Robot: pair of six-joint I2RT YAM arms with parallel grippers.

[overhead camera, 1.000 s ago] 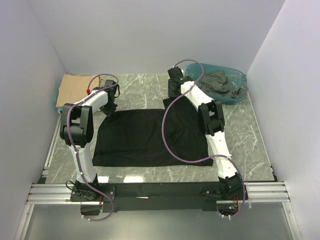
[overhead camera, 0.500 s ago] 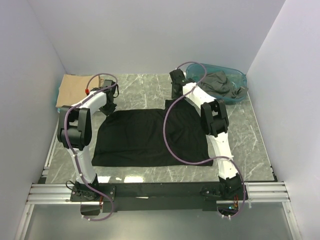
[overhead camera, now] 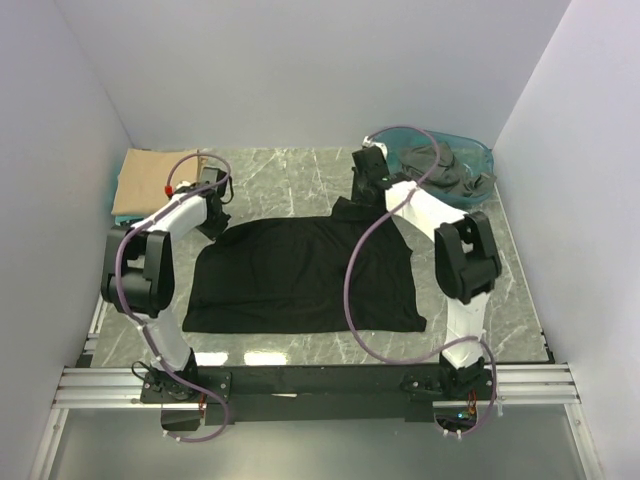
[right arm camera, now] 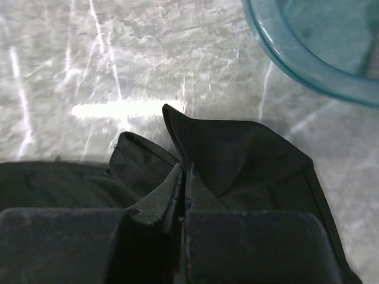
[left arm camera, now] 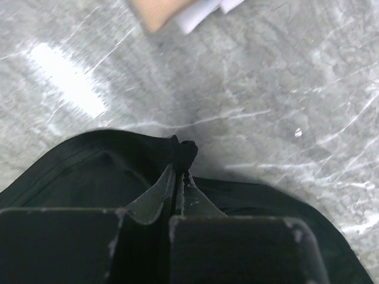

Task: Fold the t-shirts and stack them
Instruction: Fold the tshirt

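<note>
Your left gripper [left arm camera: 180, 177] is clamped on the far left corner of the black t-shirt [overhead camera: 300, 275], with cloth bunched between the closed jaws. Your right gripper [right arm camera: 185, 174] is pinched tight on the far right corner, the fabric peaking up at its tips. The shirt lies spread across the middle of the marble table [overhead camera: 280, 175]. A tan t-shirt [overhead camera: 150, 180] sits folded at the far left corner. A dark grey t-shirt [overhead camera: 445, 165] lies crumpled in the teal tub [right arm camera: 284, 59] at the far right corner.
</note>
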